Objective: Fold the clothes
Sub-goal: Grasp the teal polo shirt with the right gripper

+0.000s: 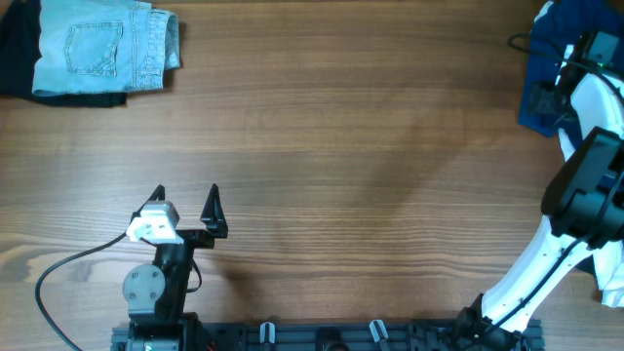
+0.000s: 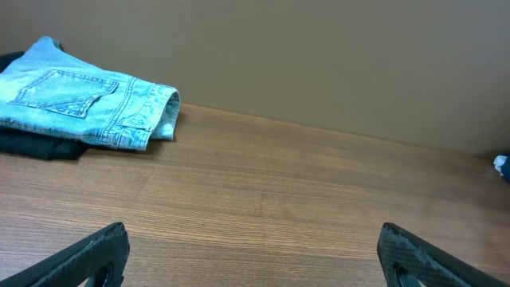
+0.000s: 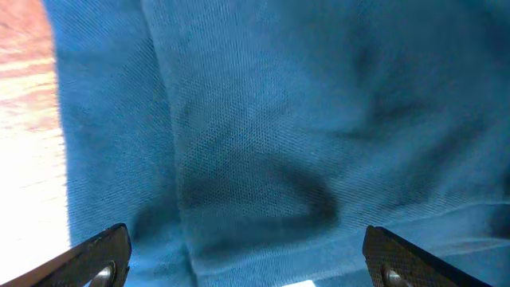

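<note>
The clothes (image 1: 539, 93), a deep-blue top, lie bunched at the table's far right edge, partly under my right arm (image 1: 585, 185). In the right wrist view the blue knit cloth (image 3: 263, 119) fills almost the whole frame, creased, with a dark shadowed fold in the middle. My right gripper (image 3: 247, 253) hovers close over it, jaws wide apart and open, nothing pinched between them. My left gripper (image 1: 186, 207) sits near the table's front left, open over bare wood (image 2: 253, 247), far from the top.
A folded pale denim piece (image 1: 97, 44) lies at the back left corner on a dark garment (image 1: 15, 58); the left wrist view shows both (image 2: 80, 104). A black cable (image 1: 68, 268) loops by the left arm's base.
</note>
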